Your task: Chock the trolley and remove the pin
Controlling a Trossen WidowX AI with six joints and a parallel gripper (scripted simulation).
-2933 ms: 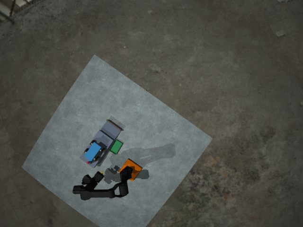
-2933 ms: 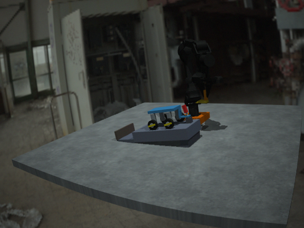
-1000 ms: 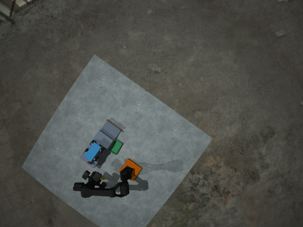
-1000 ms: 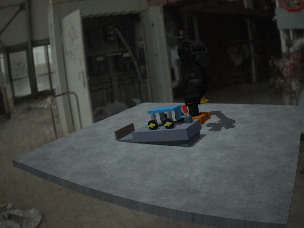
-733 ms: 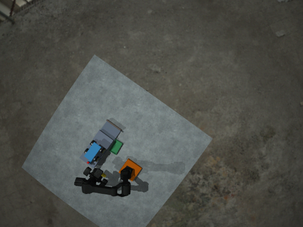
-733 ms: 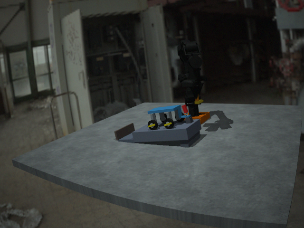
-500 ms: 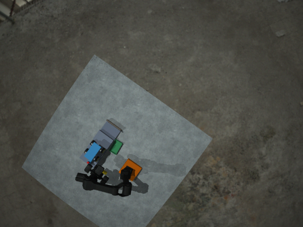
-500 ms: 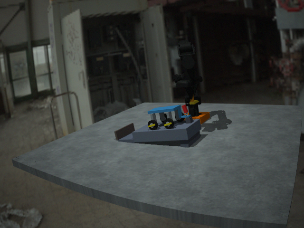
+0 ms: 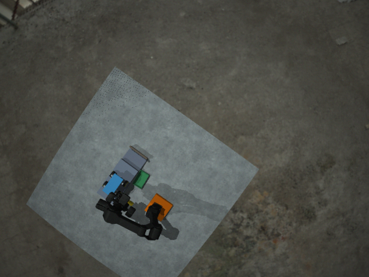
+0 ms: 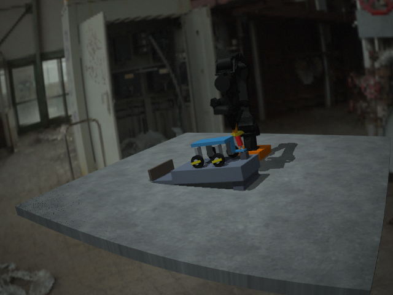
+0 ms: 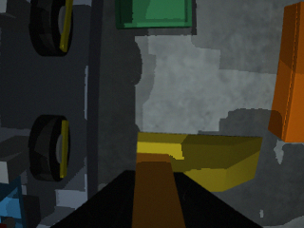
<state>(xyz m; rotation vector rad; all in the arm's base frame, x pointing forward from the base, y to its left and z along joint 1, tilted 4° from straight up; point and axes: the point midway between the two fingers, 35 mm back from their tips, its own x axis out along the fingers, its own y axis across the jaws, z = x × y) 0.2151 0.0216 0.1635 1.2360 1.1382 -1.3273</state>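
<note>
My gripper point(image 10: 235, 127) point(image 11: 152, 181) is shut on the orange handle of the yellow chock point(image 9: 130, 202) point(image 10: 237, 133) point(image 11: 216, 163). It holds the chock in the air beside the ramp's uphill part, on the green tray's side. The blue trolley point(image 9: 113, 183) point(image 10: 212, 141) stands on the grey ramp point(image 9: 134, 159) point(image 10: 206, 175) point(image 11: 52, 85). Two of its wheels show at the left in the wrist view. The red-headed stop pin point(image 10: 238, 140) stands at the trolley's uphill end; the arm hides it in the top view. The green tray point(image 9: 142, 179) point(image 11: 154, 14) lies beside the ramp and is hidden in the exterior view.
A brown end board point(image 9: 139, 153) point(image 10: 161, 169) stands at the ramp's low end. The orange plate point(image 9: 166, 205) point(image 10: 265, 152) point(image 11: 287, 71) under the arm's base is to the right in the wrist view. The arm reaches over the ramp's high end in the top view.
</note>
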